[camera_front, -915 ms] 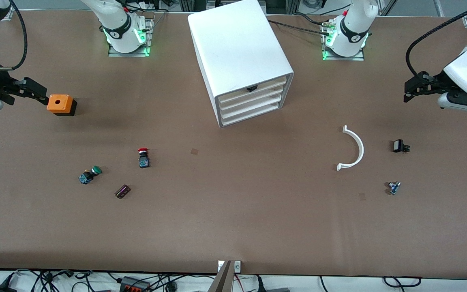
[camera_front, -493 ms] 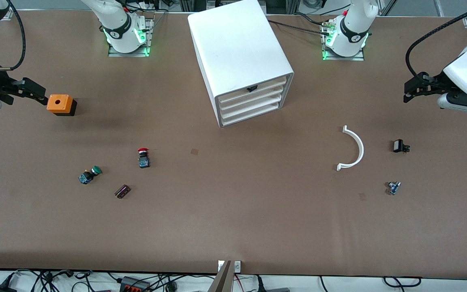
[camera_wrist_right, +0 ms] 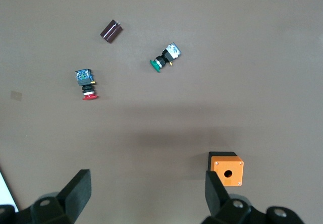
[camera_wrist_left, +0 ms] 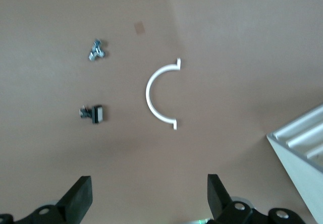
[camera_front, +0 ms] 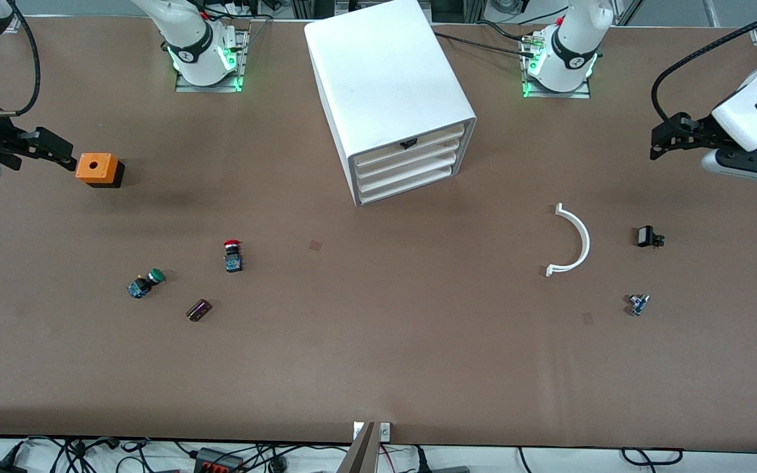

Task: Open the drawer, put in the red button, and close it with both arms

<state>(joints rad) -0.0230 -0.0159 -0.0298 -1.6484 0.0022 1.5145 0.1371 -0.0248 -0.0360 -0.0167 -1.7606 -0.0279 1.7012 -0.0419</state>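
The drawer [camera_front: 409, 157], second from the top in the white cabinet [camera_front: 385, 85], is fully closed, and the cabinet sits turned at an angle midway between the two arm bases. The red button [camera_front: 232, 255] lies on the surface [camera_front: 378, 355] nearer the front camera than the cabinet, toward the right arm's end, with a green-capped switch [camera_front: 145, 284] and a small dark block [camera_front: 198, 310] close by. The right end effector [camera_wrist_right: 146, 191] hangs released and empty beside the orange box [camera_front: 97, 169]; the left end effector [camera_wrist_left: 149, 196] is likewise spread and empty, over bare surface near a white curved piece [camera_front: 572, 240]. Nothing has begun. Likely risks: the thin drawer fronts sit stacked tightly, so fingers could catch the wrong one or shove the light cabinet; the twin green switch invites a mistaken pick.
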